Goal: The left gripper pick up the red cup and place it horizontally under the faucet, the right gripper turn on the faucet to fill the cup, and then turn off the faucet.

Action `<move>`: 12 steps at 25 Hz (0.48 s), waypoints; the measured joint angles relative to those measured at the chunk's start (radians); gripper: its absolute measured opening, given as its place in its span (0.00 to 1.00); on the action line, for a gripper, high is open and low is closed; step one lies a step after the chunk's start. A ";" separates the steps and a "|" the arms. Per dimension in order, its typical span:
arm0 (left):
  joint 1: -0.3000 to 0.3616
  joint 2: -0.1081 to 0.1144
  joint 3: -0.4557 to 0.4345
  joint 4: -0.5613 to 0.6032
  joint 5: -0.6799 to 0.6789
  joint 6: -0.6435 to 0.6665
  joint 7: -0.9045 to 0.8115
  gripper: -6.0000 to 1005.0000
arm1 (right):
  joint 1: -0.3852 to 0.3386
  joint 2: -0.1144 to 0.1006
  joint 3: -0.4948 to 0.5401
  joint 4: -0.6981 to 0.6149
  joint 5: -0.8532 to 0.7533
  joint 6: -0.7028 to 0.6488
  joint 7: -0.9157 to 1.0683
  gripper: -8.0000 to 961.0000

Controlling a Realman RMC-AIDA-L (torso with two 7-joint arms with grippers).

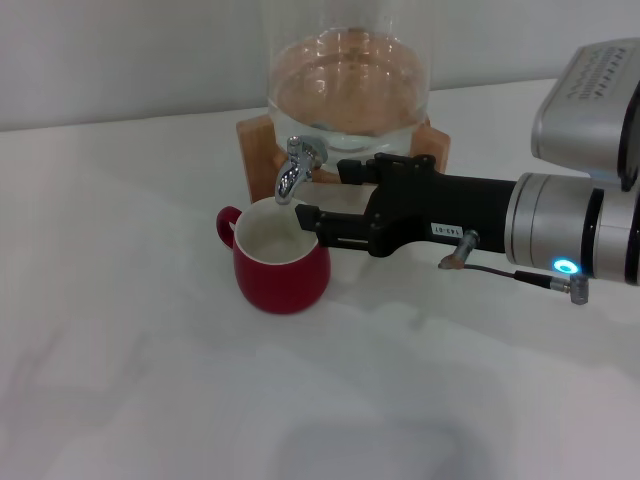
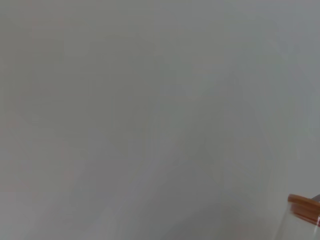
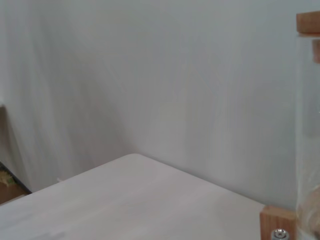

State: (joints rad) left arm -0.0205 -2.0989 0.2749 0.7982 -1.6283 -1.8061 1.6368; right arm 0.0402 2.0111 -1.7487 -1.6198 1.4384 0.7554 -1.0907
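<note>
The red cup (image 1: 280, 265) stands upright on the white table, its handle toward the robot's left, its white inside open upward. The chrome faucet (image 1: 297, 166) sticks out of the glass jar (image 1: 348, 85) with its spout right above the cup's rim. My right gripper (image 1: 320, 193) reaches in from the right, level with the faucet. Its jaws are apart, one finger beside the faucet and the other over the cup's far rim, gripping nothing. I cannot tell whether water runs. The left gripper is out of view.
The jar rests on a wooden stand (image 1: 255, 140) against the back wall; the stand (image 3: 277, 222) also shows in the right wrist view. The left wrist view shows only wall and a bit of the jar's wooden lid (image 2: 302, 205). The white table (image 1: 150, 380) spreads in front.
</note>
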 joint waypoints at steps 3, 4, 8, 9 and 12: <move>0.005 0.000 0.000 -0.007 -0.001 0.006 0.005 0.86 | 0.000 0.000 0.000 0.000 0.000 -0.002 0.000 0.78; 0.005 0.002 0.000 -0.018 -0.002 0.008 0.005 0.86 | 0.000 0.000 0.000 0.001 0.000 -0.002 0.000 0.78; 0.001 0.007 0.000 -0.052 -0.014 0.010 0.012 0.86 | 0.000 0.000 0.000 0.003 0.001 -0.002 0.000 0.78; 0.000 0.008 0.000 -0.054 -0.019 0.010 0.016 0.86 | 0.000 0.000 0.000 0.003 0.001 -0.002 0.000 0.78; -0.003 0.009 0.000 -0.062 -0.026 0.007 0.019 0.86 | -0.001 0.000 0.000 0.005 0.001 -0.002 0.000 0.78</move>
State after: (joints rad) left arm -0.0238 -2.0903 0.2745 0.7357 -1.6542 -1.7992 1.6559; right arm 0.0397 2.0110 -1.7487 -1.6153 1.4389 0.7537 -1.0906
